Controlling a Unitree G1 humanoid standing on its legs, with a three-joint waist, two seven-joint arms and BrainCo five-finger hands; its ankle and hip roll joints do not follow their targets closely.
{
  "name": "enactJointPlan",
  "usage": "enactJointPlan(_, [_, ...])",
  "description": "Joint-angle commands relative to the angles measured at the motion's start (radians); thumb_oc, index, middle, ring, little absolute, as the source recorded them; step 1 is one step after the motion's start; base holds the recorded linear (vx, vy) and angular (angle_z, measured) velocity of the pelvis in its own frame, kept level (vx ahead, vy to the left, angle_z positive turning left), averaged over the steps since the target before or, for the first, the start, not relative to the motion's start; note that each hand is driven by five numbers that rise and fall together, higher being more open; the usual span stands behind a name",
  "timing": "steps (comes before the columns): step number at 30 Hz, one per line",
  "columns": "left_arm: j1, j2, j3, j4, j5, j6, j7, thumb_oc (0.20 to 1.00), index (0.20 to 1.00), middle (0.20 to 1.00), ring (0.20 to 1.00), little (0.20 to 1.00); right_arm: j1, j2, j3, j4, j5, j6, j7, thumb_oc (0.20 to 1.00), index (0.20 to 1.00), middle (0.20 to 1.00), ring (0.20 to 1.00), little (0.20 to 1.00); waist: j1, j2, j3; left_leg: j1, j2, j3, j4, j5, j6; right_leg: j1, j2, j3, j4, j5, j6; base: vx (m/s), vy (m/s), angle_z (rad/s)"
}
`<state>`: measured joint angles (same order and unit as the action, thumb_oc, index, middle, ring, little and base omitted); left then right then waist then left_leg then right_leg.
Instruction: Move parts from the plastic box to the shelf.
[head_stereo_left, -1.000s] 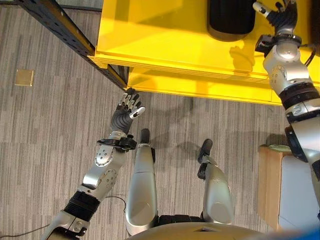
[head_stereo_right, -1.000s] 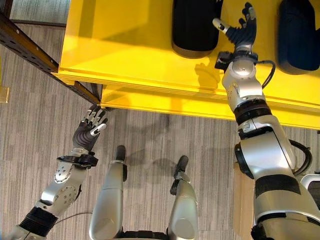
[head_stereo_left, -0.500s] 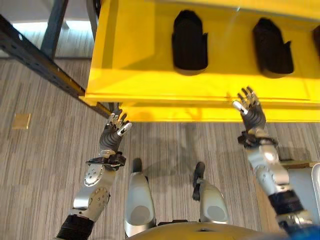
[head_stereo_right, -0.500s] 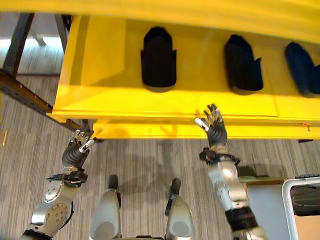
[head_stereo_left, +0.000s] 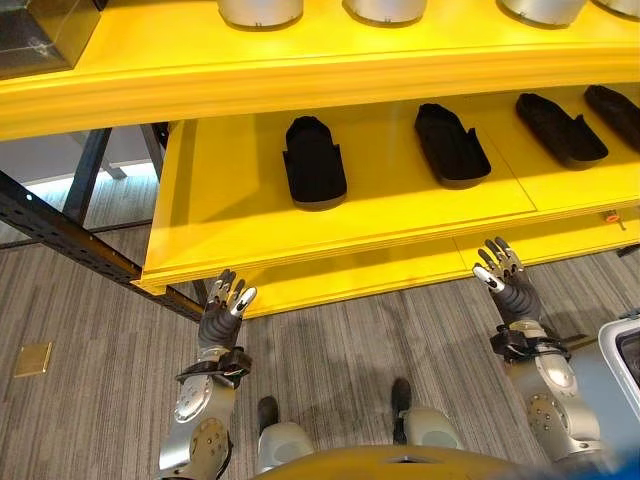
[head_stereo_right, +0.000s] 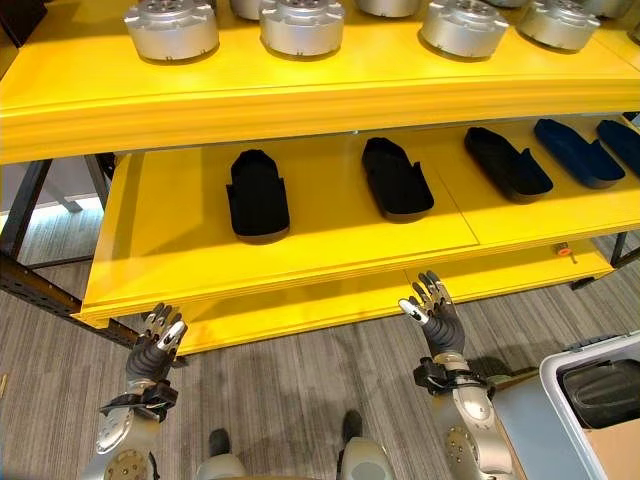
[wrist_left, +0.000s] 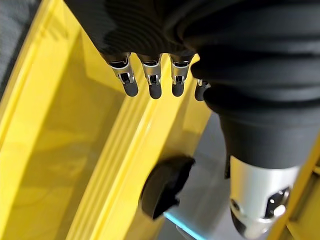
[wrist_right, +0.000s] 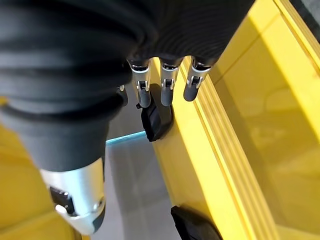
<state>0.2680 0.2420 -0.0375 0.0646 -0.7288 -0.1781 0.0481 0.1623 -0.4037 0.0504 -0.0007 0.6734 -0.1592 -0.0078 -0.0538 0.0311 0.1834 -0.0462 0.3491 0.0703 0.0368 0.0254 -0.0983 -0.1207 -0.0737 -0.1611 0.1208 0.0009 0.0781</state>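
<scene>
While raised before the near lip of the yellow shelf (head_stereo_left: 240, 235), carried nothing in either hand. Held the left hand (head_stereo_left: 222, 312) with fingers straight and spread, just short of the lower tier's near edge at the left. Held the right hand (head_stereo_left: 507, 283) equally open and empty, farther right along the same edge.

Saw a row of black moulded parts (head_stereo_left: 313, 162) lying apart from one another on the lower tier, and round silver metal parts (head_stereo_right: 172, 28) lined along the far upper tier. Found the plastic box (head_stereo_right: 590, 350) at the near right corner, right of the right hand, with something dark inside, too little in view to name.

Judged the black parts stiff and fairly light, long and narrow, so best taken across the middle, thumb on one flank and fingers on the other. Judged the silver parts heavy and smooth, likely to slip from a shallow pinch; better gripped round the rim.
</scene>
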Motion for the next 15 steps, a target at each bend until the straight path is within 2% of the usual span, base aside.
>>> enactJointPlan(1, [-0.03,0.043,0.006,-0.021,0.014,-0.042,-0.017,1.0,1.0,1.0,1.0,1.0,-0.036,0.001,-0.058,-0.053,-0.013,-0.049,0.011,1.0,1.0,1.0,1.0,1.0,0.015,-0.023,0.019,-0.087,0.043,-0.053,-0.021,0.262,-0.075,0.085,0.006,-0.021,0.02,-0.138,-0.017,-0.09,-0.177,0.03])
enactJointPlan(2, [-0.05,0.039,-0.011,-0.005,0.02,-0.041,-0.021,1.0,1.0,1.0,1.0,1.0,-0.026,0.0,-0.072,-0.052,-0.014,-0.058,0.006,1.0,1.0,1.0,1.0,1.0,0.0,-0.027,0.025,-0.114,0.036,0.02,-0.003,0.266,-0.061,0.101,0.009,-0.043,-0.008,-0.137,-0.034,-0.07,-0.135,0.12])
enactJointPlan(3, [-0.05,0.039,-0.011,-0.004,0.02,-0.041,-0.021,1.0,1.0,1.0,1.0,1.0,-0.026,0.0,-0.072,-0.052,-0.014,-0.058,0.006,1.0,1.0,1.0,1.0,1.0,0.0,-0.029,0.027,-0.111,0.034,0.021,-0.001,0.263,-0.061,0.105,0.006,-0.043,-0.008,-0.139,-0.033,-0.09,-0.168,0.64])
enactJointPlan(4, [-0.059,0.035,-0.019,0.004,0.033,-0.039,-0.027,1.0,1.0,1.0,1.0,1.0,-0.008,0.009,-0.076,-0.052,-0.016,-0.059,0.006,1.0,1.0,1.0,1.0,1.0,-0.007,-0.037,0.031,-0.124,0.007,0.081,0.034,0.215,-0.049,0.115,0.001,-0.061,-0.037,-0.125,-0.036,-0.07,-0.111,0.95])
enactJointPlan(5, [-0.057,0.035,-0.018,0.003,0.037,-0.043,-0.029,1.0,1.0,1.0,1.0,1.0,-0.012,0.015,-0.063,-0.046,-0.019,-0.055,0.009,1.0,1.0,1.0,1.0,1.0,0.005,-0.047,0.038,-0.134,-0.049,0.016,0.085,0.152,-0.032,0.111,-0.005,-0.048,-0.049,-0.109,-0.033,-0.09,-0.096,0.86])
enactJointPlan(6, [-0.037,0.026,-0.004,-0.008,0.038,-0.043,-0.025,1.0,1.0,1.0,1.0,1.0,-0.036,0.026,-0.02,-0.021,-0.028,-0.041,0.021,1.0,1.0,1.0,1.0,1.0,0.047,-0.064,0.038,-0.15,-0.249,-0.2,0.131,0.013,0.013,0.093,-0.011,0.007,-0.077,-0.073,-0.021,-0.03,-0.006,0.13])
enactJointPlan(7, [-0.024,0.015,0.0,-0.02,0.04,-0.041,-0.027,1.0,1.0,1.0,1.0,1.0,-0.039,0.03,-0.002,-0.021,-0.03,-0.033,0.034,1.0,1.0,1.0,1.0,1.0,0.067,-0.069,0.038,-0.151,-0.338,-0.266,0.136,-0.03,0.034,0.092,-0.005,0.039,-0.093,-0.06,-0.022,0.03,0.016,-0.75])
enactJointPlan(8, [-0.016,0.004,0.005,-0.036,0.038,-0.039,-0.032,1.0,1.0,1.0,1.0,1.0,-0.036,0.038,0.011,-0.024,-0.024,-0.024,0.047,1.0,1.0,1.0,1.0,1.0,0.072,-0.074,0.037,-0.147,-0.387,-0.29,0.13,-0.05,0.056,0.096,0.004,0.059,-0.105,-0.052,-0.024,0.06,0.018,-1.42])
enactJointPlan(9, [-0.015,0.004,0.003,-0.041,0.042,-0.038,-0.035,1.0,1.0,1.0,1.0,1.0,-0.033,0.044,0.018,-0.022,-0.025,-0.021,0.052,1.0,1.0,1.0,1.0,1.0,0.073,-0.072,0.029,-0.143,-0.432,-0.311,0.1,-0.036,0.073,0.093,0.014,0.062,-0.115,-0.044,-0.023,0.06,0.043,-1.61])
enactJointPlan(10, [-0.013,0.007,-0.002,-0.048,0.046,-0.039,-0.041,1.0,1.0,1.0,1.0,1.0,-0.03,0.052,0.026,-0.016,-0.021,-0.014,0.059,1.0,1.0,1.0,1.0,1.0,0.072,-0.068,0.022,-0.146,-0.467,-0.321,0.077,-0.022,0.086,0.087,0.021,0.064,-0.116,-0.042,-0.023,0.08,0.158,-1.11])
enactJointPlan(11, [-0.015,0.014,-0.012,-0.048,0.04,-0.037,-0.044,1.0,1.0,1.0,1.0,1.0,-0.042,0.065,0.073,-0.003,-0.003,0.003,0.076,1.0,1.0,1.0,1.0,1.0,0.072,-0.07,0.015,-0.14,-0.487,-0.326,0.081,-0.029,0.11,0.067,0.033,0.098,-0.098,-0.045,-0.016,0.06,0.14,-0.53])
enactJointPlan(13, [-0.029,0.018,-0.017,-0.044,0.04,-0.04,-0.034,1.0,1.0,1.0,1.0,1.0,-0.05,0.068,0.087,-0.005,-0.005,0.004,0.068,1.0,1.0,1.0,1.0,1.0,0.068,-0.068,0.017,-0.138,-0.491,-0.316,0.078,-0.025,0.115,0.064,0.029,0.106,-0.091,-0.044,-0.016,0.01,0.126,-0.61])
enactJointPlan(15, [-0.044,0.03,-0.02,-0.037,0.033,-0.041,-0.024,1.0,1.0,1.0,1.0,1.0,-0.056,0.08,0.091,-0.007,0.02,0.005,0.069,1.0,1.0,1.0,1.0,1.0,0.056,-0.068,0.022,-0.136,-0.477,-0.291,0.078,-0.026,0.117,0.048,0.027,0.116,-0.067,-0.051,-0.018,-0.01,0.117,-0.84])
